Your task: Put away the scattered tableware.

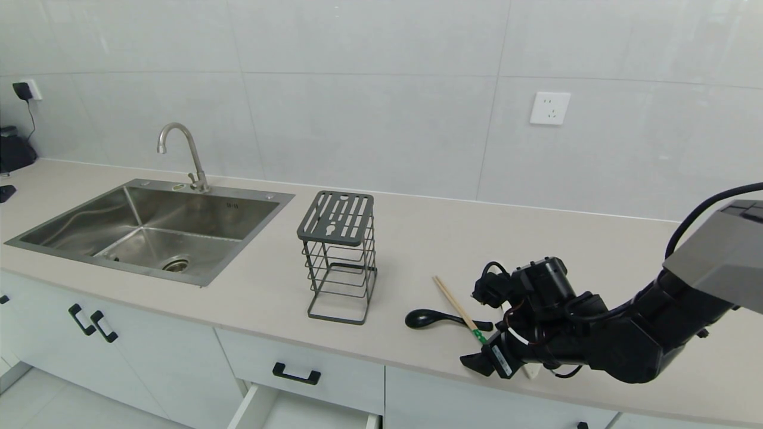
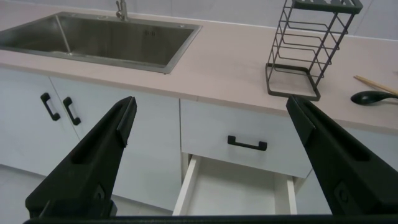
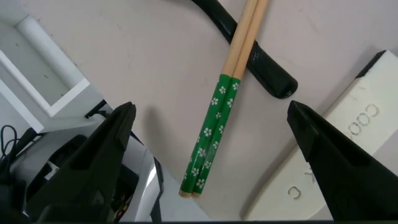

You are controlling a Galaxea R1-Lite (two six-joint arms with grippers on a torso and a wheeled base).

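Bamboo-pale wood with green, flower-printed ends makes up the chopsticks, which lie as a close pair directly beneath the right claw, between its two spread black fingers; the claw is released and nothing is grasped. The slim, smooth sticks are crossed over the handle of a glossy black spoon just beyond the claw; a grasp is judged best taken at the green ends, clear of the spoon, with the fingers lowered evenly to the matte beige counter and both sticks pinched together, lest one roll free or the spoon be dragged along. A dark wire rack with a slotted top stands well apart on the claw's left, a likely destination. The left claw hangs released, with an open white drawer ahead of and below it.
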